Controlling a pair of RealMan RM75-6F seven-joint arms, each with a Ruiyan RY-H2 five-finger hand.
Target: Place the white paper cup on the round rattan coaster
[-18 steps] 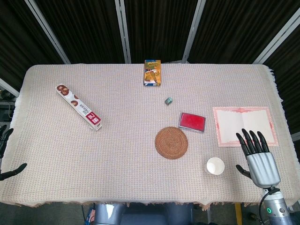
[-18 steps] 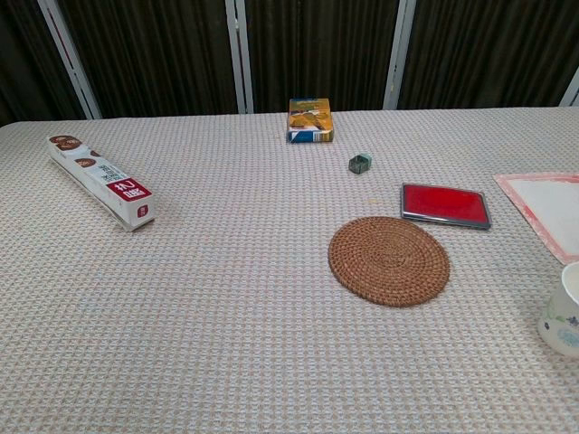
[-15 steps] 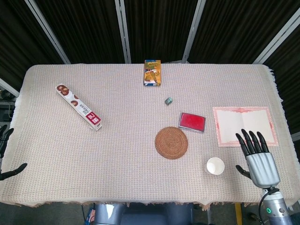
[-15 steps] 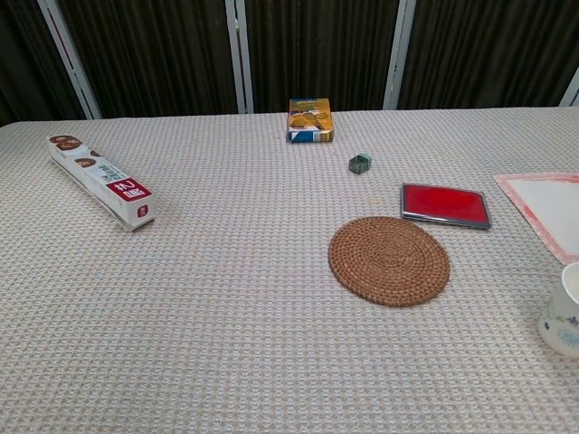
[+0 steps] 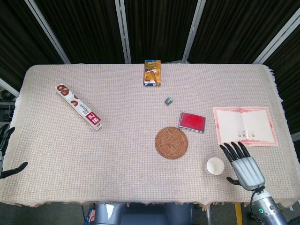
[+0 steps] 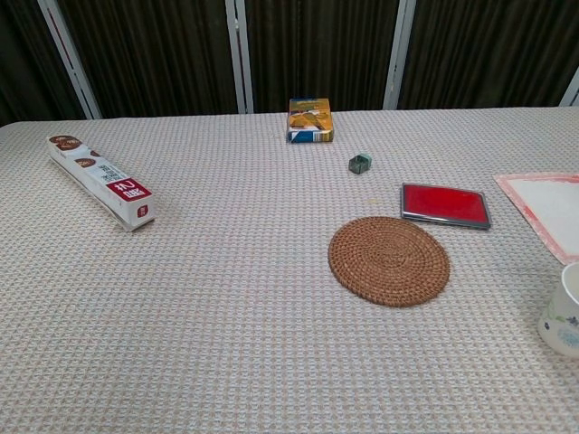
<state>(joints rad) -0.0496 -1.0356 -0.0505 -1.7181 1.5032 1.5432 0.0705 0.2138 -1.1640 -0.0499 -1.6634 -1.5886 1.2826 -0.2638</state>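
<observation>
The white paper cup [image 5: 215, 166] stands upright near the table's front right, and shows at the right edge of the chest view [image 6: 564, 311]. The round rattan coaster [image 5: 171, 142] lies left of it and a little further back, bare on top [image 6: 389, 260]. My right hand [image 5: 243, 164] hovers just right of the cup, fingers spread and holding nothing, a small gap between them. My left hand [image 5: 5, 154] is at the far left edge off the table, fingers apart and holding nothing.
A red flat case [image 5: 191, 122] lies behind the coaster, a small grey-green block [image 5: 168, 101] further back. A pink-bordered paper [image 5: 244, 125] lies at the right, a yellow box [image 5: 152, 72] at the back, a long snack box [image 5: 79, 106] at the left.
My right hand has moved left and toward the front edge, closer to the cup. The cup, coaster and left hand have not moved.
</observation>
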